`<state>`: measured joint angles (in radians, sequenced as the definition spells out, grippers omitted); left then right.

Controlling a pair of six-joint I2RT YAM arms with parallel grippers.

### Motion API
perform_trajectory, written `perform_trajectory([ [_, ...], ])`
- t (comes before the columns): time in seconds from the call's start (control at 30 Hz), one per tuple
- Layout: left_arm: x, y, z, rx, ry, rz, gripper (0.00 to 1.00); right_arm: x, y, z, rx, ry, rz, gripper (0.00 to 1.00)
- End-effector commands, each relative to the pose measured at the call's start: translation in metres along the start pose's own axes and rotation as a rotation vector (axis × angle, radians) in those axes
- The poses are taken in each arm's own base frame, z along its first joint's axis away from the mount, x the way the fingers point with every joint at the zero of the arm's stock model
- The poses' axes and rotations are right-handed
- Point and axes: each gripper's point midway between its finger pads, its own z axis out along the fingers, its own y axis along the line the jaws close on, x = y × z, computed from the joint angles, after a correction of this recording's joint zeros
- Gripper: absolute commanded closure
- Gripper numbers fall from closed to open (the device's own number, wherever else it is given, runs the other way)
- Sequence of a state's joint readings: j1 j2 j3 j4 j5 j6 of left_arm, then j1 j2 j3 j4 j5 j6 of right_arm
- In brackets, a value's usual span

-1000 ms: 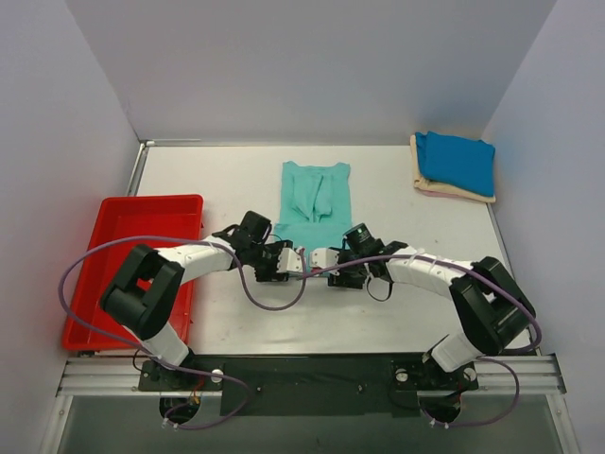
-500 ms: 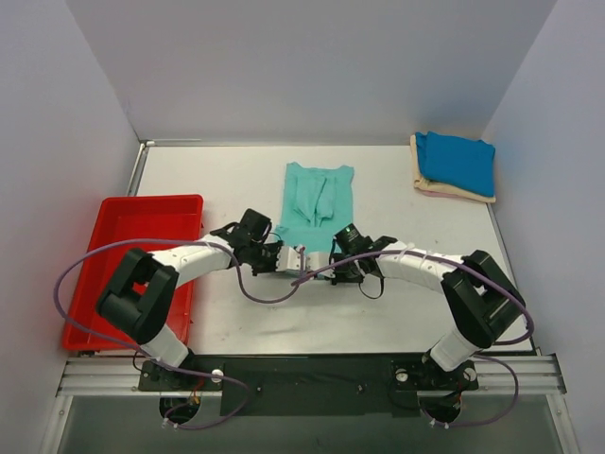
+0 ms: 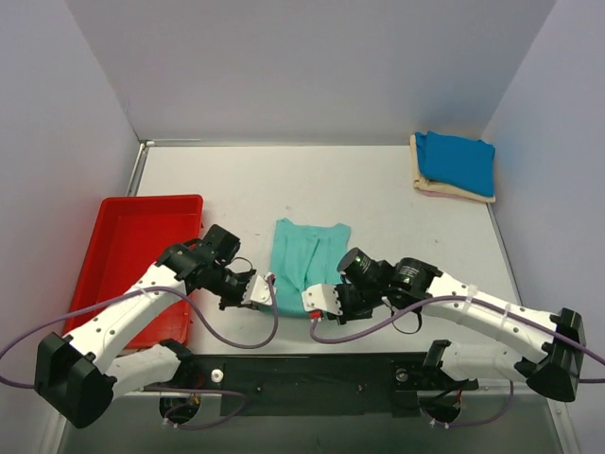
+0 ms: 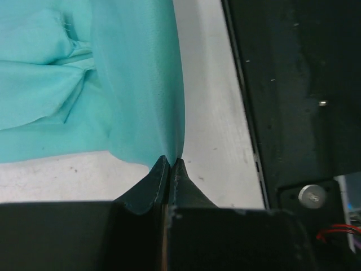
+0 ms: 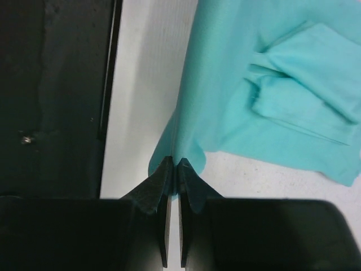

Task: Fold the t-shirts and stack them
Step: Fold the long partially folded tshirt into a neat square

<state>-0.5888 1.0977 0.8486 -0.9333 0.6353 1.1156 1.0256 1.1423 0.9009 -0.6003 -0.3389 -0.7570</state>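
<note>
The teal shirt [image 3: 307,253] lies on the table [image 3: 406,227] by its near edge, about the middle. The left gripper [image 4: 170,164] is clamped on the shirt's near hem at the left, and the right gripper [image 5: 173,164] is clamped on it at the right. The blue shirt [image 3: 458,161] sits folded on the cream shirt [image 3: 416,170] at the far right corner, and the red tray [image 3: 132,236] is on the left.
</note>
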Motion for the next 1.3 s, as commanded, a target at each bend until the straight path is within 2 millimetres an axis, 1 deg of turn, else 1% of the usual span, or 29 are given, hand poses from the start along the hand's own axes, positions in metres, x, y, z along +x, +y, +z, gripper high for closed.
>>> perform_trajectory([
  [0.0, -0.026, -0.033, -0.029, 0.101, -0.051, -0.069, 1.0, 0.002, 0.03, -0.028, -0.097, 0.014, 0.122, 1.0],
  [0.03, -0.031, -0.027, -0.033, 0.069, -0.057, -0.104, 1.0, 0.001, 0.026, -0.029, -0.091, 0.0, 0.104, 1.0],
  [0.07, -0.035, -0.012, -0.034, 0.015, -0.071, -0.1, 1.0, 0.0, 0.014, -0.033, -0.064, -0.019, 0.122, 1.0],
  [0.1, -0.033, -0.002, -0.034, -0.033, -0.053, -0.162, 1.0, -0.003, 0.009, -0.034, -0.073, -0.05, 0.13, 1.0],
  [0.13, -0.036, 0.022, -0.032, -0.105, -0.06, -0.153, 1.0, -0.001, -0.008, -0.035, -0.05, -0.061, 0.174, 1.0],
  [0.17, -0.033, 0.035, -0.033, -0.162, -0.041, -0.204, 1.0, -0.002, -0.017, -0.036, -0.043, -0.088, 0.19, 1.0],
  [0.2, -0.037, 0.056, -0.032, -0.21, -0.054, -0.209, 1.0, 0.007, -0.033, -0.035, -0.022, -0.076, 0.244, 1.0],
  [0.23, -0.037, 0.065, -0.033, -0.233, -0.054, -0.24, 1.0, 0.008, -0.042, -0.036, -0.01, -0.085, 0.25, 1.0],
  [0.27, -0.038, 0.083, -0.034, -0.262, -0.066, -0.267, 1.0, 0.017, -0.057, -0.035, 0.007, -0.072, 0.296, 1.0],
  [0.3, -0.039, 0.093, -0.035, -0.27, -0.082, -0.279, 1.0, 0.018, -0.065, -0.034, 0.012, -0.083, 0.311, 1.0],
  [0.33, -0.037, 0.111, -0.037, -0.293, -0.095, -0.3, 1.0, 0.026, -0.081, -0.035, 0.026, -0.086, 0.363, 1.0],
  [0.37, -0.04, 0.118, -0.039, -0.296, -0.121, -0.306, 1.0, 0.024, -0.093, -0.036, 0.032, -0.121, 0.379, 1.0],
  [0.4, -0.036, 0.136, -0.041, -0.317, -0.13, -0.334, 1.0, 0.035, -0.103, -0.032, 0.036, -0.12, 0.424, 1.0],
  [0.43, -0.037, 0.145, -0.043, -0.325, -0.142, -0.339, 1.0, 0.032, -0.115, -0.033, 0.044, -0.151, 0.429, 1.0],
  [0.47, -0.029, 0.163, -0.043, -0.349, -0.137, -0.366, 1.0, 0.041, -0.122, -0.026, 0.029, -0.147, 0.464, 1.0],
  [0.53, -0.014, 0.189, -0.042, -0.394, -0.111, -0.411, 1.0, 0.047, -0.137, -0.019, 0.013, -0.157, 0.495, 1.0],
  [0.57, -0.005, 0.195, -0.039, -0.393, -0.096, -0.437, 1.0, 0.049, -0.147, -0.013, 0.008, -0.156, 0.498, 1.0],
  [0.6, -0.001, 0.204, -0.034, -0.382, -0.092, -0.456, 1.0, 0.054, -0.153, -0.009, 0.002, -0.151, 0.514, 1.0],
  [0.63, 0.003, 0.207, -0.027, -0.363, -0.086, -0.471, 1.0, 0.059, -0.162, -0.003, -0.005, -0.141, 0.535, 1.0],
  [0.73, 0.008, 0.224, -0.01, -0.329, -0.1, -0.507, 1.0, 0.081, -0.185, 0.003, 0.015, -0.119, 0.634, 1.0],
  [0.77, 0.007, 0.233, -0.009, -0.346, -0.111, -0.498, 1.0, 0.088, -0.195, 0.006, 0.023, -0.109, 0.657, 1.0],
  [0.8, 0.011, 0.239, -0.005, -0.348, -0.106, -0.51, 1.0, 0.097, -0.198, 0.007, 0.039, -0.077, 0.674, 1.0],
  [0.87, 0.011, 0.252, -0.003, -0.366, -0.111, -0.497, 1.0, 0.106, -0.205, 0.012, 0.046, -0.039, 0.683, 1.0],
  [0.9, 0.008, 0.255, -0.005, -0.364, -0.114, -0.491, 1.0, 0.107, -0.205, 0.011, 0.044, -0.033, 0.682, 1.0],
  [1.0, 0.002, 0.247, -0.005, -0.317, -0.136, -0.473, 1.0, 0.103, -0.196, 0.009, 0.031, -0.052, 0.652, 1.0],
  [1.1, -0.006, 0.247, -0.008, -0.341, -0.168, -0.424, 1.0, 0.101, -0.2, 0.001, 0.057, -0.057, 0.639, 1.0],
  [1.17, -0.015, 0.249, -0.011, -0.342, -0.192, -0.394, 1.0, 0.098, -0.209, -0.004, 0.077, -0.062, 0.634, 1.0],
  [1.23, -0.024, 0.245, -0.016, -0.324, -0.21, -0.394, 1.0, 0.092, -0.208, -0.013, 0.077, -0.072, 0.622, 1.0],
  [1.27, -0.029, 0.241, -0.017, -0.301, -0.224, -0.393, 1.0, 0.091, -0.202, -0.013, 0.066, -0.072, 0.631, 1.0],
])
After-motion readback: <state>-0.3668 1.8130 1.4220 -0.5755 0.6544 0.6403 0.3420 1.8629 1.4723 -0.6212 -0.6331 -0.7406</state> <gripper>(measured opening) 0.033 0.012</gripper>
